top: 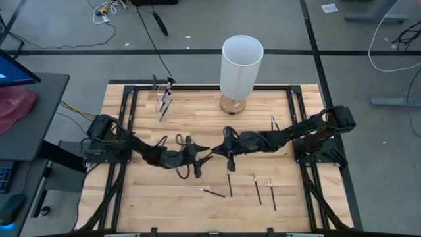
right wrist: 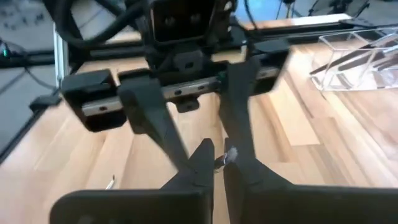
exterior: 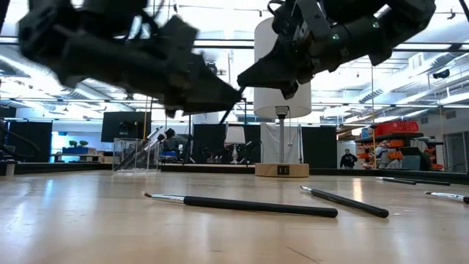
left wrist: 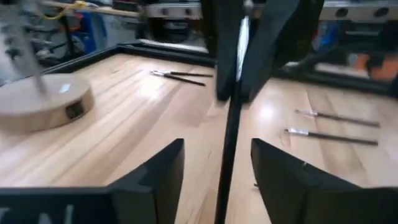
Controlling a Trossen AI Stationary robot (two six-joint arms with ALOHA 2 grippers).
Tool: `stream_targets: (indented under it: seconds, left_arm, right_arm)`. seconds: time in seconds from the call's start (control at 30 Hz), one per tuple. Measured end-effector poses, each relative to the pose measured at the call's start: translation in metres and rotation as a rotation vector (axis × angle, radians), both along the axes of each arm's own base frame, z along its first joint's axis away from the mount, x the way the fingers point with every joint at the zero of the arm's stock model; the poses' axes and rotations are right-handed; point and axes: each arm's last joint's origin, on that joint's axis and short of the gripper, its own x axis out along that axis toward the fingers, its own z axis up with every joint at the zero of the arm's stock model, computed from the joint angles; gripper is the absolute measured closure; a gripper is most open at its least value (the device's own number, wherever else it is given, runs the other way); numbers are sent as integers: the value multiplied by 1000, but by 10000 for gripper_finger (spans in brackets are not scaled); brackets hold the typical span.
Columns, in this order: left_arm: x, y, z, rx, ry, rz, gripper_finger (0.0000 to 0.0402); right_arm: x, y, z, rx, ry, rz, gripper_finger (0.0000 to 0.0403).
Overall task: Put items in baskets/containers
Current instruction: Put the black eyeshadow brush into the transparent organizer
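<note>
My two grippers meet above the middle of the table. My right gripper (top: 216, 152) is shut on a thin dark brush (left wrist: 229, 137). My left gripper (top: 199, 156) is open, its fingers (left wrist: 158, 171) standing on either side of the brush's shaft without touching it. A clear container (top: 163, 103) with a few brushes leaning in it stands at the far left; it also shows in the right wrist view (right wrist: 357, 59). Several more brushes lie flat on the table, near the front (top: 213, 192) (top: 257, 189) and at the far right (top: 273, 123). My right gripper pinches the brush between its two fingers at the silvery part near one end (left wrist: 244, 31); this also shows as a glint between the fingertips (right wrist: 229, 155). The brush is lifted clear of the table, its dark shaft reaching out toward my left gripper.
A lamp with a white shade (top: 241, 62) stands on a round wooden base (top: 233, 103) at the far middle of the table. A black frame (top: 197, 86) runs around the tabletop. Bare wood lies between the lamp and the grippers.
</note>
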Motion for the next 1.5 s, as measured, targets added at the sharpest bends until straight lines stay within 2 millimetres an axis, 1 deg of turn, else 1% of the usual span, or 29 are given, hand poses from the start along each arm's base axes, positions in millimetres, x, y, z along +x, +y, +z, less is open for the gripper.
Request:
stream_targets:
  seconds: [0.07,0.13,0.27,0.37,0.57,0.67,0.73,0.83,0.93,1.03,1.13,1.2,1.27,1.33,1.4,1.47,1.5]
  left_arm:
    - [13,0,4,38,70,-37,205]
    - [24,0,8,68,158,-49,208]
    - [38,-3,18,115,287,-47,234]
    - [44,-4,26,132,316,-24,259]
    - [45,-4,27,140,324,-12,311]
    - [45,-5,26,141,324,-11,353]
    - [45,-5,26,136,323,-14,383]
    - [45,-5,26,127,328,-18,386]
    - [42,-4,26,105,352,-7,387]
    - [30,-1,28,92,404,18,387]
    - [9,6,34,100,412,74,387]
    - [-11,17,39,95,392,131,387]
    - [-31,31,47,79,354,195,387]
    - [-52,47,58,58,293,257,387]
    - [-68,65,72,38,222,322,387]
    - [-87,84,83,28,191,352,387]
    - [-93,95,92,15,157,366,387]
  right_arm:
    - [5,1,2,-19,4,8,393]
    - [6,1,2,-36,9,12,393]
    - [5,0,0,-53,37,-14,393]
    - [4,0,-2,-57,60,-18,391]
    - [3,0,-4,-58,82,-18,389]
    - [2,0,-4,-57,86,-16,385]
    - [2,0,-4,-61,89,-13,376]
    - [2,0,-4,-64,96,-13,354]
    - [-4,-2,0,-90,134,-20,326]
    - [-16,-6,9,-124,134,-72,300]
    - [-30,-10,11,-147,120,-128,278]
    - [-36,-12,9,-144,93,-156,266]
    - [-44,-14,4,-124,65,-179,259]
    - [-47,-14,-1,-96,18,-186,255]
    - [-52,-15,-8,-74,0,-194,253]
    - [-54,-15,-11,-53,-29,-201,252]
    - [-55,-15,-11,-45,-45,-202,252]
